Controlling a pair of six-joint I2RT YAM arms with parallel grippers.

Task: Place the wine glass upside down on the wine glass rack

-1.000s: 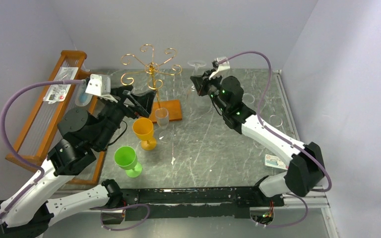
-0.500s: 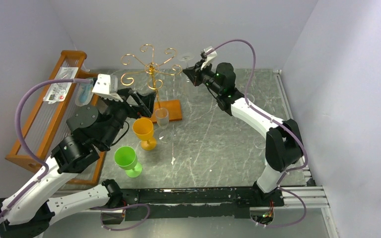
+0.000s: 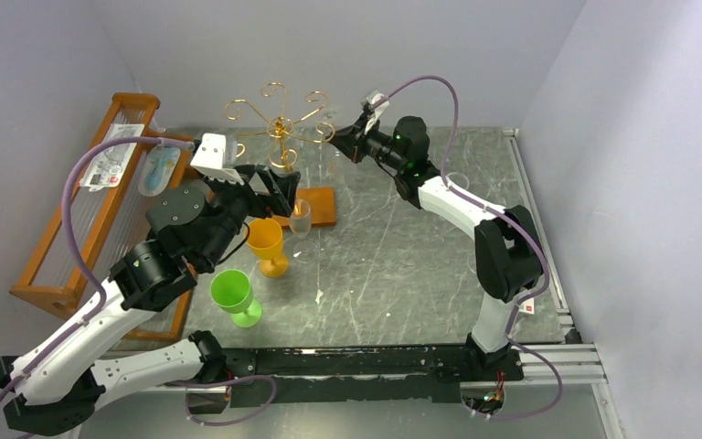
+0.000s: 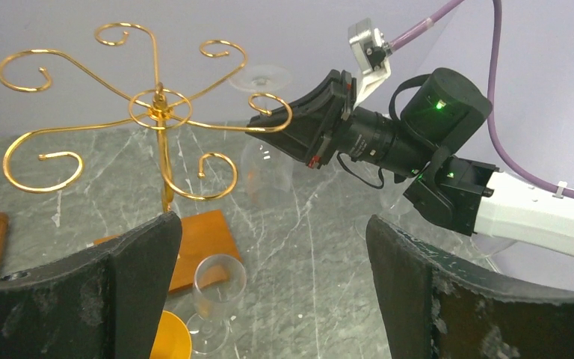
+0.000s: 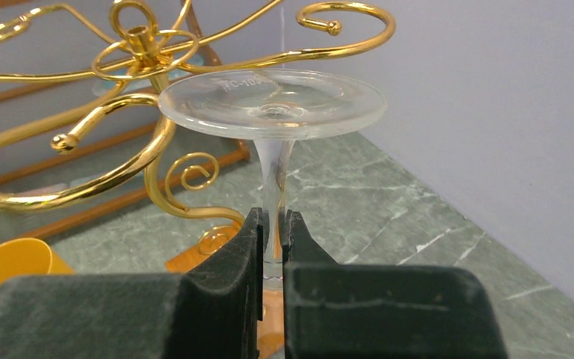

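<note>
A clear wine glass (image 5: 273,105) hangs upside down, foot on top, with my right gripper (image 5: 273,217) shut on its stem. Its foot sits level with a curled arm of the gold wire wine glass rack (image 5: 138,45), just right of that arm. In the left wrist view the glass bowl (image 4: 265,168) hangs below the scroll tip of the rack (image 4: 161,112). From the top view the right gripper (image 3: 340,137) is at the rack's (image 3: 279,123) right side. My left gripper (image 4: 273,224) is open and holds nothing, high in front of the rack.
An upright clear glass (image 3: 299,218) stands by the rack's wooden base (image 3: 320,203). An orange goblet (image 3: 266,242) and a green goblet (image 3: 234,294) stand under the left arm. A wooden shelf (image 3: 64,238) runs along the left side.
My right arm has carried the upturned glass left, to the rack's right scroll arm. The left arm has shifted right, toward the rack.
</note>
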